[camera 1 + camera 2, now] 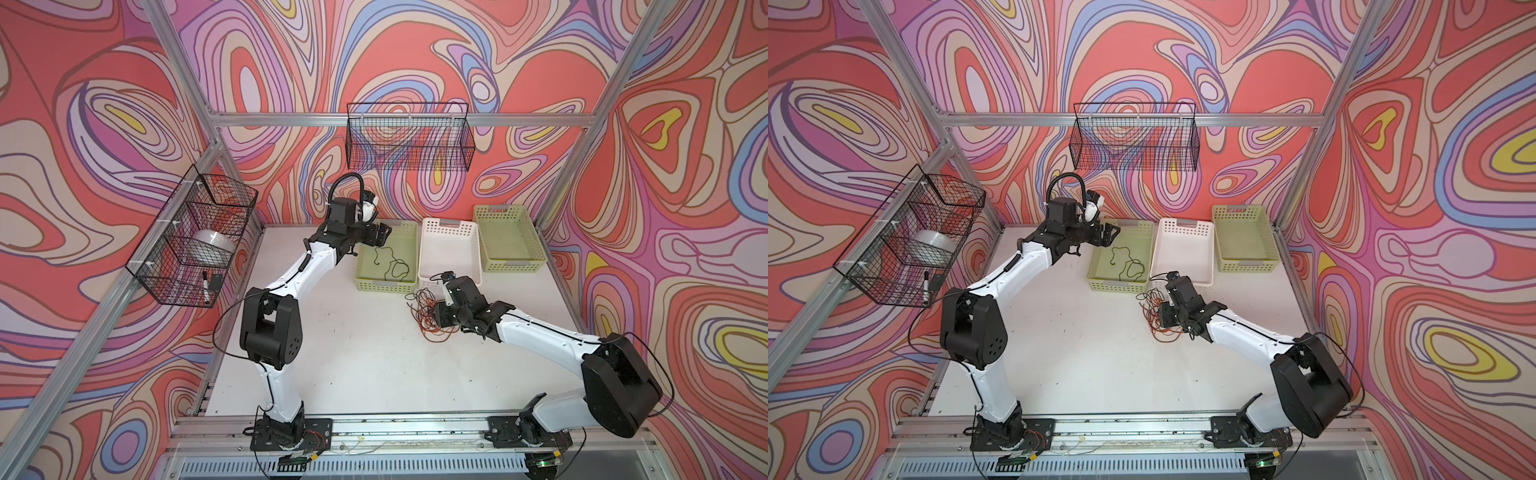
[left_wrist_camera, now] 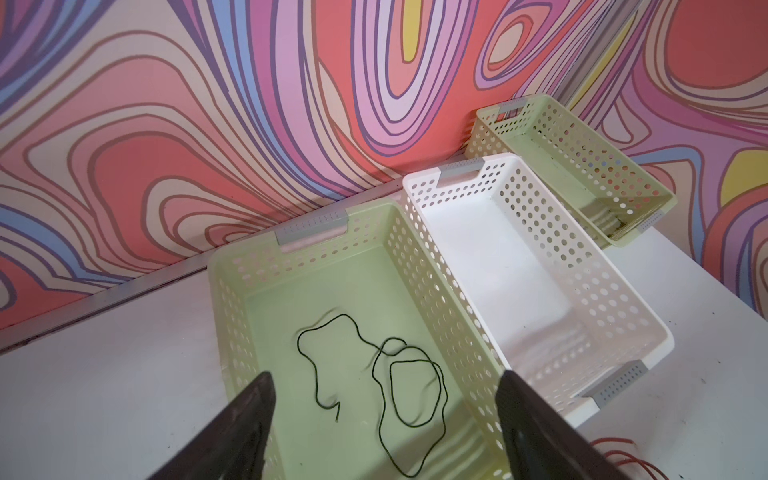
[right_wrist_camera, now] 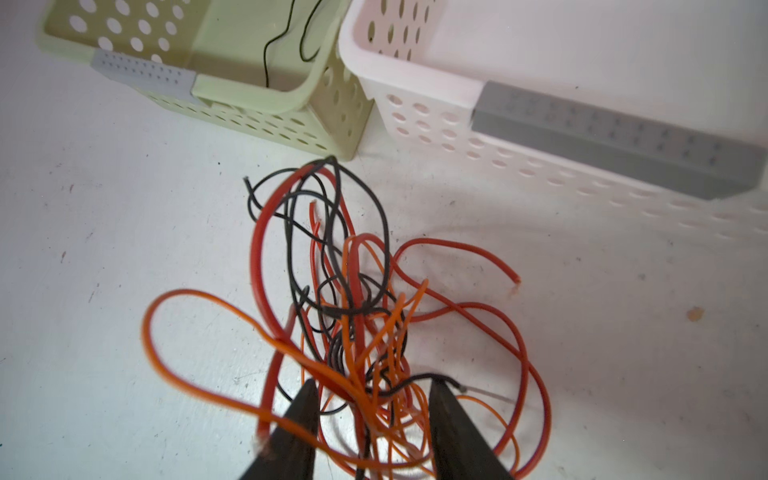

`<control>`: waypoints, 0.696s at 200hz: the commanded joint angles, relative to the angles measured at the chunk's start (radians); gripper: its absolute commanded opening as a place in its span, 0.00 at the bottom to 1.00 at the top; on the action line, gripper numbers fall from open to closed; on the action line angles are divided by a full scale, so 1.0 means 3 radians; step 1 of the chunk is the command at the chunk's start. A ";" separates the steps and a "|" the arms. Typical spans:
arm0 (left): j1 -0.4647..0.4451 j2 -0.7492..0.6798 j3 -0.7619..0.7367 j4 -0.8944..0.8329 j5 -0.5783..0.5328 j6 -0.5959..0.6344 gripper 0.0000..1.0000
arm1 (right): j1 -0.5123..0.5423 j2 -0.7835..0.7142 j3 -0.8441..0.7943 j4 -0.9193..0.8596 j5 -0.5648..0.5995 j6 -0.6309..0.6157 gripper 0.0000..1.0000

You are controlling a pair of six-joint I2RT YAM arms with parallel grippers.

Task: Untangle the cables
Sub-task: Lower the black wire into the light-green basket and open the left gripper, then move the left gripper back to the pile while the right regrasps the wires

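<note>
Right gripper (image 3: 374, 392), jaws apart, straddles tangled orange, red, black cables (image 3: 353, 291). Left gripper (image 2: 385, 374) gapes empty above a dark cable (image 2: 345, 315) in the left pale-green perforated basket (image 2: 432, 291). Next, likely: pinch one strand.

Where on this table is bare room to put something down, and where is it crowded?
Widest bare patch: the table, from the front rail to the tangle. Inside the white basket is bare too. Crowded: before the white basket, where the right pincer stands over the tangle; the left green basket holds a dark cable.
</note>
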State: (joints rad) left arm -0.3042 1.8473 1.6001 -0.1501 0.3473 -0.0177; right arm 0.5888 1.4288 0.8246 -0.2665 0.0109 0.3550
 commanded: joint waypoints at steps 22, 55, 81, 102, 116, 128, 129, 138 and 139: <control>-0.0096 -0.0597 -0.0741 0.0003 0.0245 0.0352 0.76 | 0.0016 -0.0055 0.0158 -0.0070 -0.0057 -0.0158 0.42; -0.0248 -0.0877 -0.1183 -0.0029 0.0251 0.0402 0.69 | 0.0016 -0.0156 0.0283 -0.0266 -0.0026 -0.0216 0.51; -0.0274 -0.1077 -0.1536 0.0165 0.0178 0.0211 0.67 | 0.0016 -0.0216 0.0346 -0.0361 -0.0032 -0.0307 0.65; -0.0282 -0.1184 -0.1722 0.0302 0.0161 0.0083 0.66 | 0.0016 -0.0006 0.0562 -0.0516 0.0016 -0.0349 0.69; -0.0304 -0.1208 -0.1772 0.0320 0.0144 0.0063 0.66 | 0.0019 0.0255 0.0770 -0.0624 0.0030 -0.0374 0.69; -0.0329 -0.1222 -0.1789 0.0297 0.0124 0.0074 0.66 | 0.0016 0.0481 0.0927 -0.0675 0.0018 -0.0338 0.69; -0.0335 -0.1223 -0.1792 0.0296 0.0122 0.0077 0.66 | 0.0016 0.0498 0.0938 -0.0676 0.0016 -0.0334 0.68; -0.0361 -0.1236 -0.1819 0.0283 0.0088 0.0094 0.66 | 0.0017 0.0606 0.0997 -0.0656 -0.0013 -0.0315 0.68; -0.0361 -0.1240 -0.1822 0.0285 0.0087 0.0097 0.66 | 0.0016 0.0619 0.0998 -0.0651 -0.0020 -0.0309 0.68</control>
State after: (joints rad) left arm -0.3946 1.5108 1.0710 -0.1028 0.3912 0.0212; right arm 0.5900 1.5204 1.0805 -0.4149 0.0074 0.2649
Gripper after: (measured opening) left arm 0.663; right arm 0.683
